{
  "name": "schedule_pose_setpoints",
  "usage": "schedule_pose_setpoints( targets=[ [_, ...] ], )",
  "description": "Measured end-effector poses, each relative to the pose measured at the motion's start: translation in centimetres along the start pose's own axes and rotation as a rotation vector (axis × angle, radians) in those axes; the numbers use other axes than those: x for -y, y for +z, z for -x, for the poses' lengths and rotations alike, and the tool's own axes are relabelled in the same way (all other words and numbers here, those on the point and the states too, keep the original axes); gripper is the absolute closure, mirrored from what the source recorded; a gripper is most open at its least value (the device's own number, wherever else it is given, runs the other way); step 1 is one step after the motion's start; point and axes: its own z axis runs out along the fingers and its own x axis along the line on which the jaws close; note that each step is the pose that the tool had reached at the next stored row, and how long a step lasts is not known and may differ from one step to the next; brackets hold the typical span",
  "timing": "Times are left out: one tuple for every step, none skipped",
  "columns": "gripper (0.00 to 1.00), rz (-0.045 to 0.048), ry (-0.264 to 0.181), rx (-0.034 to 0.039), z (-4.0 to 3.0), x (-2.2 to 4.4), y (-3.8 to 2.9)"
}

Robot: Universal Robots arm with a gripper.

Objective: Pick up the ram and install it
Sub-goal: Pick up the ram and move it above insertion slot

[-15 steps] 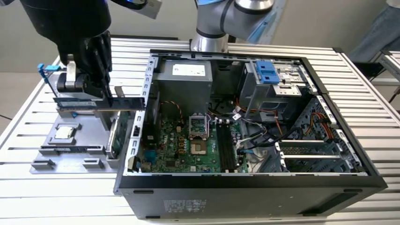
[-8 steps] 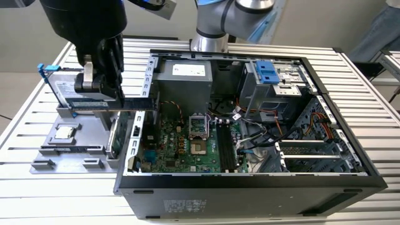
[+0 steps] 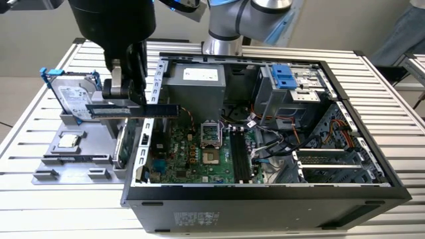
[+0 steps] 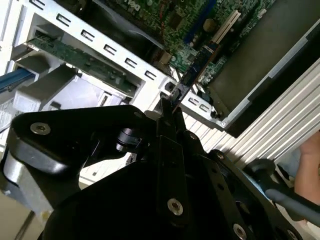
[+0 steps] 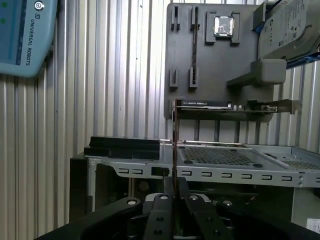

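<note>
Grip is my first worry: in the exterior view the black two-fingered hand (image 3: 125,102) is pinched shut on the ram (image 3: 162,110), a long, thin, dark memory stick carried level with both ends reaching past the fingers. In the first wrist view the stick (image 5: 174,135) runs edge-on out from between the fingers, so I judge the hold to be a narrow pinch on its flat faces. Any knock on a free end could twist it in the pads. Just below it stands the pale perforated metal wall (image 3: 158,84) of the open black computer case (image 3: 265,199), and the ram hangs right over that rim. Too low a path would clip the stick on the wall and skew it, or drop it onto the green motherboard (image 3: 192,154). Further in, the long black memory slots (image 3: 240,159) lie well apart from the ram, just beside the silver processor socket (image 3: 209,134). A tilted or offset stick would ride on a slot's lip, and pressing then could stress the board or the contacts. I cannot tell from here how the slot latches stand. Beyond the slots a loose bundle of dark cables (image 3: 272,134) droops nearby and could snag the hand on approach.
</note>
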Motion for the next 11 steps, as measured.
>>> schedule_pose_setpoints(
  targets=[
    [1.00,0.0002,0.000,-0.0001,-0.01,0.26,-0.01],
    [1.00,0.0002,0.000,0.0000,-0.02,0.52,0.00],
    [1.00,0.0002,0.000,-0.0001,-0.04,0.79,-0.01],
    [1.00,0.0004,0.000,-0.0001,-0.05,1.04,-0.01],
    [1.00,0.0004,0.000,-0.0001,-0.06,1.30,-0.01],
    [1.00,0.0004,0.000,0.0000,-0.07,1.55,-0.01],
    [1.00,0.0004,0.000,0.0001,-0.08,1.81,-0.01],
    [1.00,0.0006,0.000,-0.0001,-0.09,2.07,-0.01],
    [1.00,0.0006,0.000,0.0000,-0.10,2.32,-0.01],
    [1.00,0.0006,0.000,0.0000,-0.11,2.58,-0.01],
    [1.00,0.0007,0.000,-0.0001,-0.12,2.83,-0.02]
  ],
)
